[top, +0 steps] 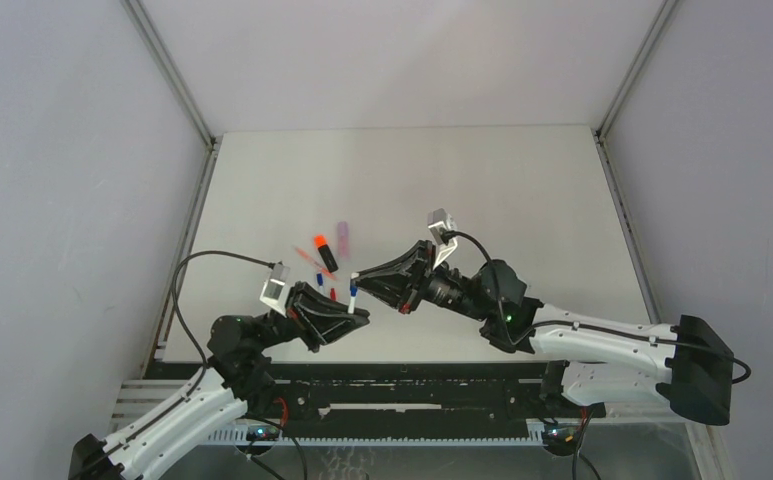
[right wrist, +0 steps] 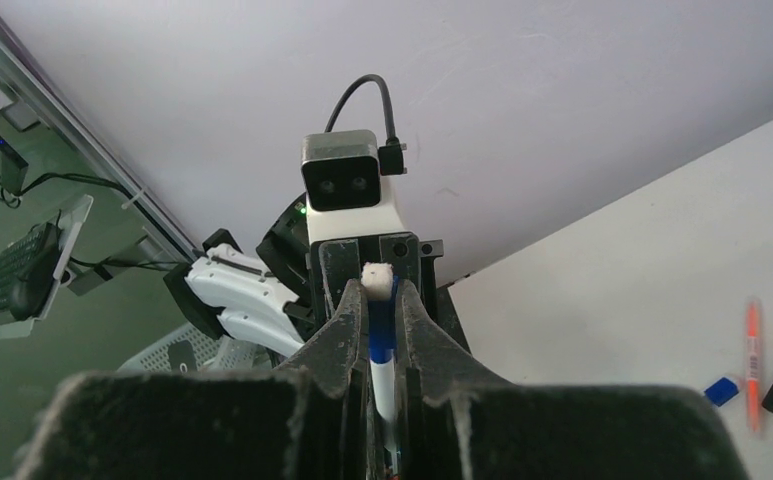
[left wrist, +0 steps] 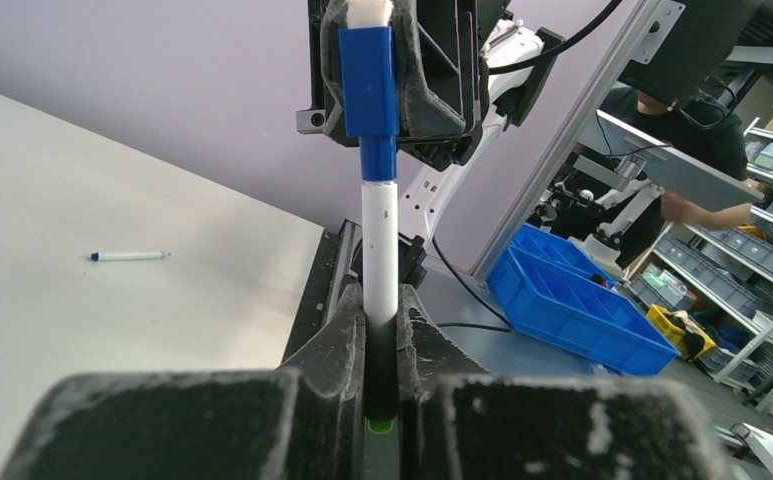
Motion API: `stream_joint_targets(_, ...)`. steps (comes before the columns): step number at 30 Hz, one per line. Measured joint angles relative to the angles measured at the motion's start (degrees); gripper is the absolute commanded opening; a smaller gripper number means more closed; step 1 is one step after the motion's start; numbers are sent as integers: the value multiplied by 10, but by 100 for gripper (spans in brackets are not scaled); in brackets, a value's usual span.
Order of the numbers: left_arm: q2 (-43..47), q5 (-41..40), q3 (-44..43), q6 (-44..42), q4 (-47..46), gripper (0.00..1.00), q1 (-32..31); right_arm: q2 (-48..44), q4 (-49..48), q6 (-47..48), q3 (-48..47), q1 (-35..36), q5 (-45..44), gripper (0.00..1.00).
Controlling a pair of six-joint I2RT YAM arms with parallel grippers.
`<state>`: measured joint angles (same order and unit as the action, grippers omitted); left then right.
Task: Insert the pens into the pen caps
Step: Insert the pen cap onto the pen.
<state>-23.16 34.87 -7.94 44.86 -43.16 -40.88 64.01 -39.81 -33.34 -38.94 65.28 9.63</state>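
the pen [left wrist: 379, 240] runs from the left gripper [left wrist: 381, 320] to the right gripper [right wrist: 382, 300]; more pens [top: 326, 255] lie on the table [top: 522, 190] behind them.

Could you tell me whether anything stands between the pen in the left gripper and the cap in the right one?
Nothing visible does. The thin white blue-necked pen rises from the left gripper straight to the mouth of the short blue plastic cap clamped in the right gripper.

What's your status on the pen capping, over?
Left gripper shut on white pen. Right gripper shut on blue cap, sitting over the pen's tip, blue neck showing below. Nothing in the way; loose pens lie on table behind.
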Motion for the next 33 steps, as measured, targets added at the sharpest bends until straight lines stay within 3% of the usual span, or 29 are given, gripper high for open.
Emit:
stream_joint_targets(18,31,0,0,-10,70,0,-2,5,-3,-53,24,31,-79,0)
stream_joint_targets(33,53,51,0,10,78,0,34,10,-1,-36,25,42,-69,0)
